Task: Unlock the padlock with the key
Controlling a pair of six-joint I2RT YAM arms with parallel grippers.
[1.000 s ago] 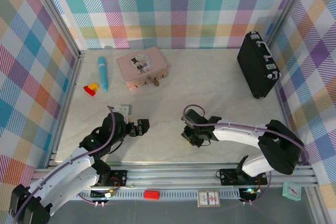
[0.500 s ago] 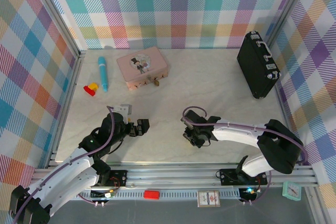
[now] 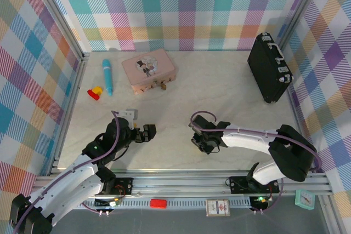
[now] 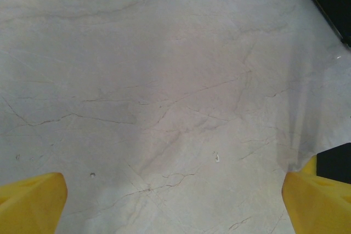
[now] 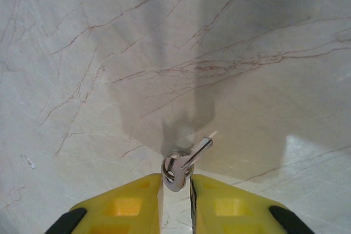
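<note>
Right tool (image 5: 176, 183) pinches the key (image 5: 187, 159) by its head; left tool (image 4: 175, 201) spread wide.

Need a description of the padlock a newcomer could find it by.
Start at the pink tin box toward the far left of the table, right of the blue pen. At the tin's near edge, toward its right corner, lies the padlock: tiny, brass-gold, far smaller than the tin, the only gold-coloured thing nearby.

The left gripper (image 4: 175, 204) hung well above the table, jaws spread wide. The right gripper (image 5: 176, 189), arm bent inward, held its fingers nearly together, seemingly pinching the key (image 5: 176, 169).
</note>
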